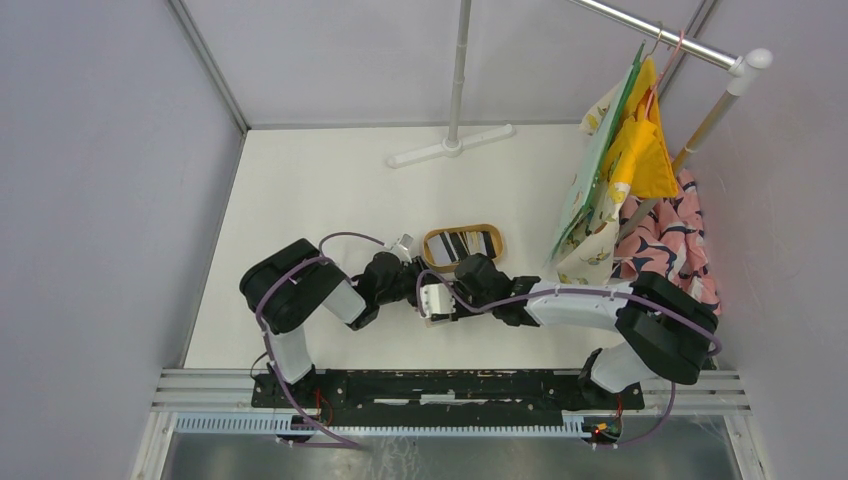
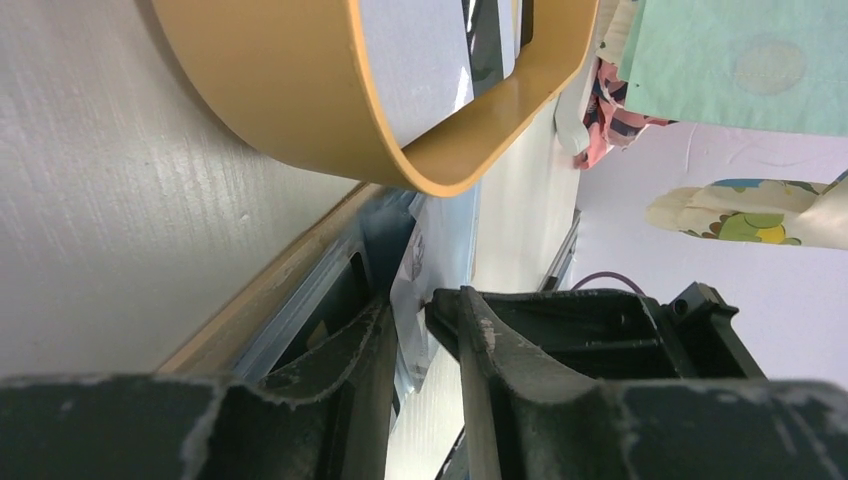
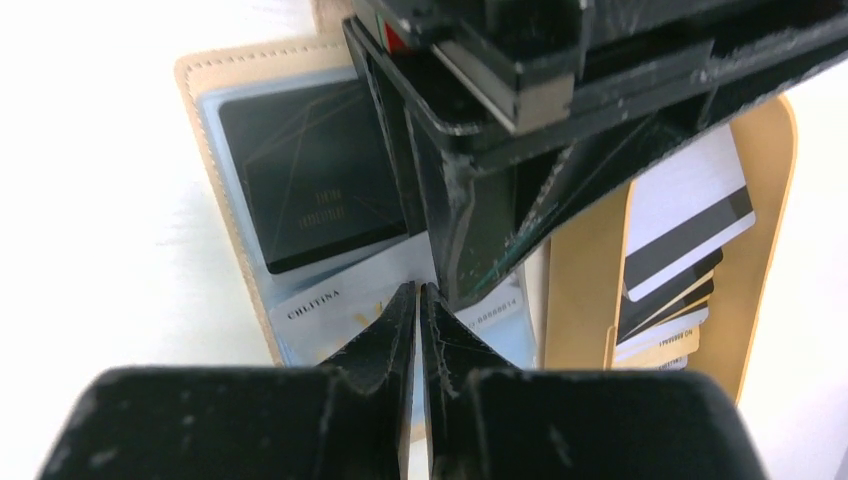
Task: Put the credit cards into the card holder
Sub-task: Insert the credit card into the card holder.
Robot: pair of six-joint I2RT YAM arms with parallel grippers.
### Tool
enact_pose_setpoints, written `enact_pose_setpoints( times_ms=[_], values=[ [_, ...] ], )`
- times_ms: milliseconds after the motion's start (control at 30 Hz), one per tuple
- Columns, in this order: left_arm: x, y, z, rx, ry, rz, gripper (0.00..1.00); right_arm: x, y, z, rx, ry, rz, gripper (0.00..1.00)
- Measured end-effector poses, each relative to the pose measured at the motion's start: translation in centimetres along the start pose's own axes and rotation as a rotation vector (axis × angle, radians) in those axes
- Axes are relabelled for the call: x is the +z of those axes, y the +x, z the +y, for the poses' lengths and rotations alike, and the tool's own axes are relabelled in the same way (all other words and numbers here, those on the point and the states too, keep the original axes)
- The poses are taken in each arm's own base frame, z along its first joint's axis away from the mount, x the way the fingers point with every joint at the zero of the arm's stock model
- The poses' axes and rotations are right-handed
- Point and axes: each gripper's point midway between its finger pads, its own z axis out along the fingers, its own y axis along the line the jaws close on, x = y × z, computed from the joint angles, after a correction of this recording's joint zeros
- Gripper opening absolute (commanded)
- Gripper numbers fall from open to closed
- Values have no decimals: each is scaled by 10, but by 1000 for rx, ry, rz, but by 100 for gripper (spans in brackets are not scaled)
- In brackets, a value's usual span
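Pale lilac walls [image 1: 100, 200] are seen around a white table [image 1: 300, 200]. At the middle of it an oval wooden tray [image 1: 500, 247] is placed. Well to the right of the tray, bright cloths [image 1: 640, 150] are hung from a clothes rack [image 1: 660, 30].

Several credit cards [image 3: 680, 250], white, grey and black-striped, are stacked overlapping inside the tray. Just beside the tray, on its near side, the card holder [image 3: 260, 56] is laid open flat, its tan border and light blue lining turned up. A black card [image 3: 310, 190] is lodged in one clear sleeve of the holder. A pale card with printed lettering [image 3: 330, 310] is seen lower in the holder.

Both arms are brought together over the holder, next to the tray. The left gripper [image 2: 415, 310] is reached in at a low slant over the holder. Its jaws are parted a little, and a pale card [image 2: 412, 280] is stood between them. That card is loose, not pinched.

The right gripper [image 3: 418, 300] is closed down to a thin slit, its tips set over the holder's lining by the lettered card. Whether anything thin is caught in that slit cannot be told.
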Motion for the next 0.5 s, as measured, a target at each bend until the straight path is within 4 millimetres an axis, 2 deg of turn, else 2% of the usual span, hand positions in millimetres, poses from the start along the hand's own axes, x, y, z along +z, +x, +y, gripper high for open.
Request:
enact_pose_setpoints(
  times_ms=[167,500],
  values=[
    [-2,-2,1,21,-19,-8,36,-4,9,-3,27,-17,3,11],
    [-6,-3,2,71,-66,3,37,-22,2,-12,127,-79,-140,13]
  ],
)
